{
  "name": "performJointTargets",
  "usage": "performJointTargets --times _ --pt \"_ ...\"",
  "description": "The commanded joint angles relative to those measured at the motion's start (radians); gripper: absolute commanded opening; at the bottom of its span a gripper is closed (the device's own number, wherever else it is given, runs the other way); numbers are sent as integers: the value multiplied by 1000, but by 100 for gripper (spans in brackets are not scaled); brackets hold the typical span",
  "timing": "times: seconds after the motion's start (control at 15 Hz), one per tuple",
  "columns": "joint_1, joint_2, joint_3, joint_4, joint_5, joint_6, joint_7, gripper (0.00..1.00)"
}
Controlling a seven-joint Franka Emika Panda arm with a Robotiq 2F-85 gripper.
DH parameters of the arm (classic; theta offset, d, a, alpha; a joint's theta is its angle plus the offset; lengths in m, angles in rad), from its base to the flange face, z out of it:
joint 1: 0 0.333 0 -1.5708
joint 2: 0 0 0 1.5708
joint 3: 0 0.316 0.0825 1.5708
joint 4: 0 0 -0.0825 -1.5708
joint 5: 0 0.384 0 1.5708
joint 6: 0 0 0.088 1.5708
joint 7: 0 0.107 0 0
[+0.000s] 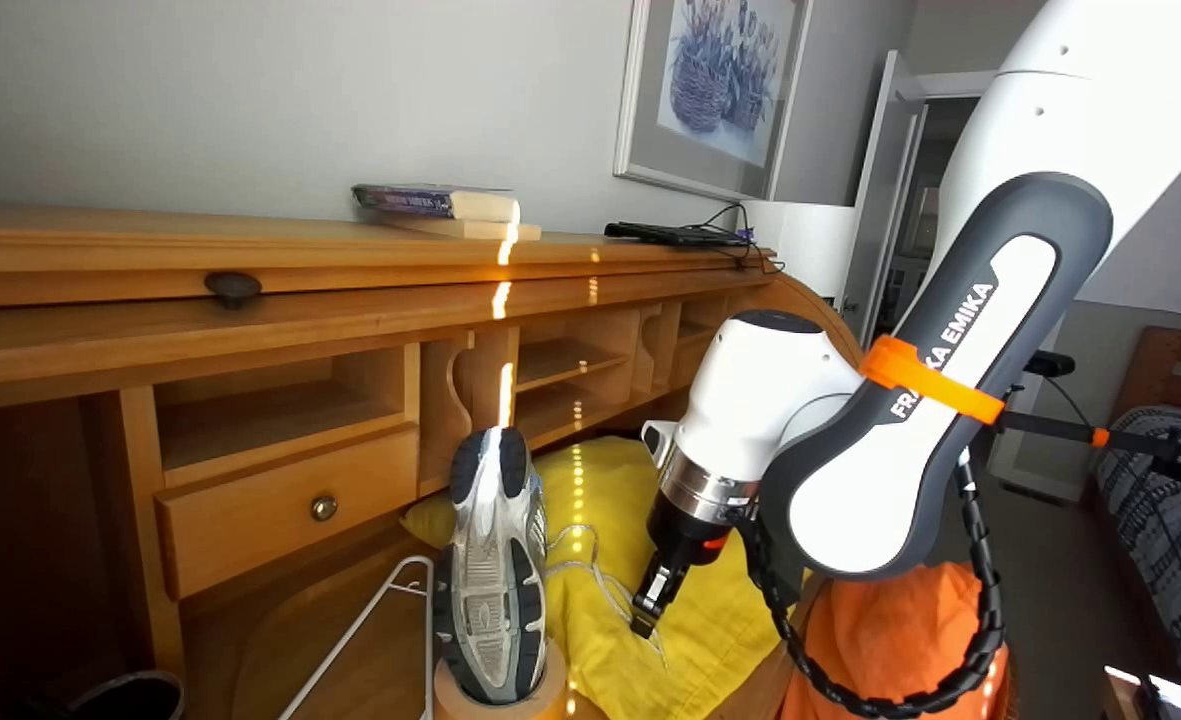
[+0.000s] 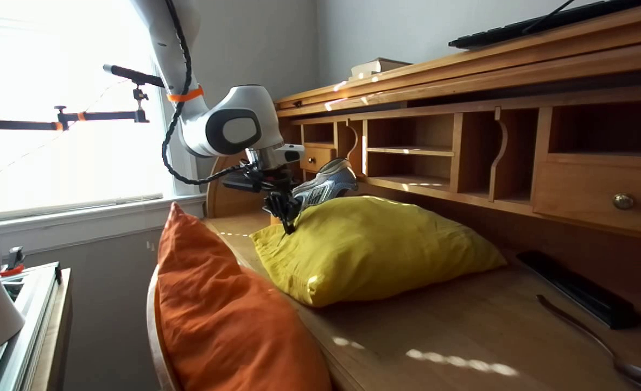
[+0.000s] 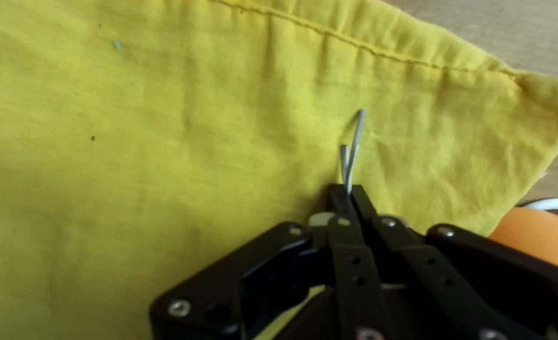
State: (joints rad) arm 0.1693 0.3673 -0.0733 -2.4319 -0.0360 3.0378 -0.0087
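My gripper [image 3: 347,191] is shut on thin grey shoelaces [image 3: 356,137], whose two ends stick out past the fingertips. In the exterior views the gripper [image 1: 643,625] [image 2: 289,229] points down, low over a corner of the yellow pillow [image 1: 605,490] [image 2: 380,244] [image 3: 212,141]. Whether the fingertips touch the cloth I cannot tell. The laces lead across the pillow to a grey and blue running shoe [image 1: 490,585] [image 2: 328,182]. The shoe is tipped up, its sole facing out in an exterior view, and rests on an orange-tan round object [image 1: 540,695] [image 3: 538,236].
A wooden desk with pigeonholes and a drawer [image 1: 290,510] [image 2: 597,190] stands behind. An orange cushion [image 1: 880,630] [image 2: 217,304] lies at the front edge. A white hanger [image 1: 428,640] lies beside the shoe. A black tray [image 2: 578,290] and a spoon [image 2: 581,326] lie on the desktop.
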Motion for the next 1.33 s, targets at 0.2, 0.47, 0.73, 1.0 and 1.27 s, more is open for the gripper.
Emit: performJointTargets --times 0.2,0.47,0.73,1.0,1.27 --pt "-37 -16 47 9 -4 -20 8 1" --pt "-52 -31 62 12 0 -26 7 1" --pt "-74 -51 83 9 10 -36 0 1" --pt "-99 -75 115 5 22 -52 -6 1" --pt "-115 -86 132 6 26 -67 -9 1"
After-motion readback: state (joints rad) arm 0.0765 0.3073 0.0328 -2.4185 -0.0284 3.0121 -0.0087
